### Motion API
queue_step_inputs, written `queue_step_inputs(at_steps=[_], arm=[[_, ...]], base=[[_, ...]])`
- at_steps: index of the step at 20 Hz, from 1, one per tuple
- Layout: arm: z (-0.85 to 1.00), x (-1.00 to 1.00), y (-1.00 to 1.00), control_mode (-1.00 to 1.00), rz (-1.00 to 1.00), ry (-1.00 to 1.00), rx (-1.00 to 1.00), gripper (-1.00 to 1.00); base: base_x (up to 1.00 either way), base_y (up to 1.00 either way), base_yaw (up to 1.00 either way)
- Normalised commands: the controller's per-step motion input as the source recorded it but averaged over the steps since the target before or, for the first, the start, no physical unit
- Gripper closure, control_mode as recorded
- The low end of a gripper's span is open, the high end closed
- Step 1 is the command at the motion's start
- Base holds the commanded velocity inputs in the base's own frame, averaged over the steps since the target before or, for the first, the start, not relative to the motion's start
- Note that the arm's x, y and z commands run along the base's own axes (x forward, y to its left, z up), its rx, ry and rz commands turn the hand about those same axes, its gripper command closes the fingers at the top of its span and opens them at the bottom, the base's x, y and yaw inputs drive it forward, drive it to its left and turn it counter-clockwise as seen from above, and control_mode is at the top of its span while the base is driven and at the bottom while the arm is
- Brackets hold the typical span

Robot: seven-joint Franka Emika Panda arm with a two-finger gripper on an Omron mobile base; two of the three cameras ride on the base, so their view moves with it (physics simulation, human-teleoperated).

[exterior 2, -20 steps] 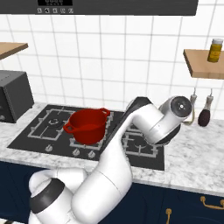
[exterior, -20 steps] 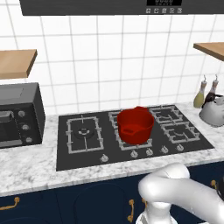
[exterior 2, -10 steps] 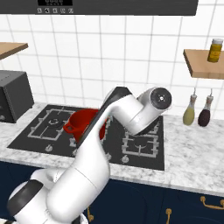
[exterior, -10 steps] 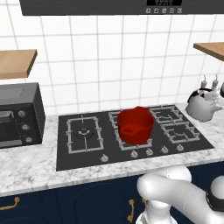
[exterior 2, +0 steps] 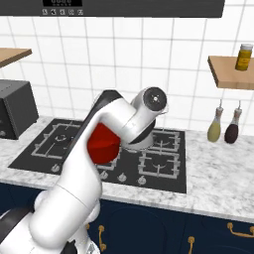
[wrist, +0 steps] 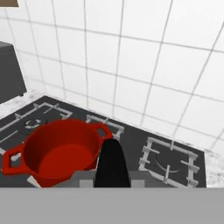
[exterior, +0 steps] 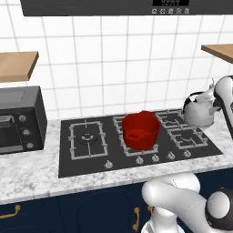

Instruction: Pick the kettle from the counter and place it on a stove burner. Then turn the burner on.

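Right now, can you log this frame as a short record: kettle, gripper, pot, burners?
kettle: in the air over the right end of the cooktop, carried by the arm
gripper: shut on kettle handle
pot: red, on the middle grate
left burner: bare

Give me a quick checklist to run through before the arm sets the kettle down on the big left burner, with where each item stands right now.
1. Kettle held off the surface: ok, it hangs in the air over the right side of the cooktop.
2. Gripper shut on the handle: ok, the black handle sits between the fingertips.
3. Target stove burner free: ok, nothing stands on its grate.
4. Path to it: not ok, the red pot stands on the middle grates between kettle and burner.
5. Kettle upright: ok in the left base view.
6. Which knob runs that burner: cannot tell.
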Motion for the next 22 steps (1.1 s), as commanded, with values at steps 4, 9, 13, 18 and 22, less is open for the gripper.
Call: queue_step_inputs(at_steps=[4,9,13,18,22], arm=[[0.11,-0.01,0.46,-1.0,0.12,-0.01,-0.02,1.0],[0.0,0.0,0.5,-1.0,0.09,0.0,-0.01,1.0],[0.01,0.0,0.73,-1.0,0.09,0.0,-0.01,1.0],[0.15,0.0,0.63,-1.0,0.1,0.0,0.0,1.0],[0.25,0.0,0.65,-1.0,0.1,-0.01,-0.01,1.0]], base=[[0.0,0.0,0.0],[0.0,0.0,0.0],[0.0,0.0,0.0],[0.0,0.0,0.0],[0.0,0.0,0.0]])
